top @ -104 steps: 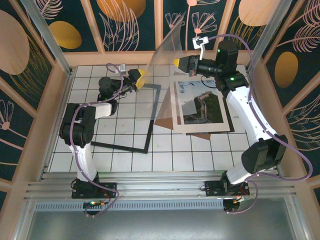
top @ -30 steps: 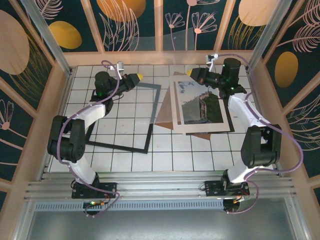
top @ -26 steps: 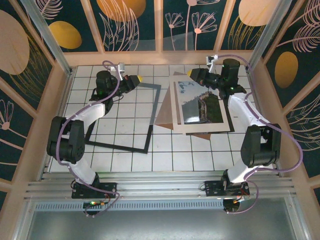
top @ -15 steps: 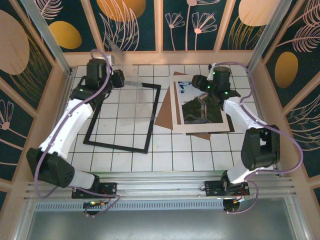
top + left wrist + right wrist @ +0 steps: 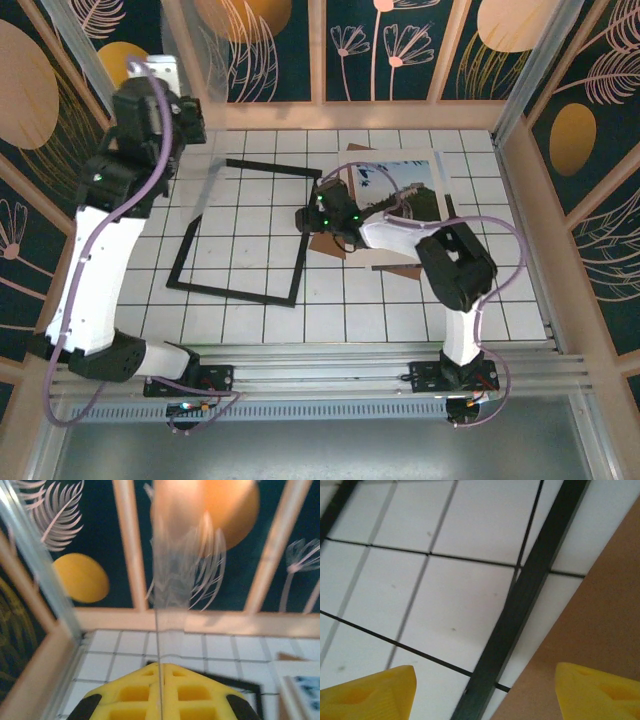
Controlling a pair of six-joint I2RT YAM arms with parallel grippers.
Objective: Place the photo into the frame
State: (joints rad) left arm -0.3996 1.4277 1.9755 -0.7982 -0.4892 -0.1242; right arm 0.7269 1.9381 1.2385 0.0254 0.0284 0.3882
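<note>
The thin black rectangular picture frame point(image 5: 230, 293) lies flat on the white tiled surface point(image 5: 400, 300), left of centre, with bare tiles visible inside it. The photo point(image 5: 415, 180), a rectangular print with a wide white border showing a stone wall under blue sky, lies face up to the right of the frame. It rests on a brown cardboard board point(image 5: 322, 243) and is outside the frame. The right arm crosses over part of the print. The right hand point(image 5: 305, 215) is low over the surface at the frame's right rail, near the left corner of the board. In the right wrist view, the right hand point(image 5: 485, 672) has its yellow fingertips point(image 5: 380, 692) spread wide with nothing between them; the black rail and the brown board point(image 5: 590, 620) lie below. The left hand point(image 5: 185, 110) is raised high at the far left corner. In the left wrist view, the left hand point(image 5: 159, 670) has its fingers pressed together on the edge of a thin transparent sheet point(image 5: 172, 575), which is blurred and stands upward from the grip.
</note>
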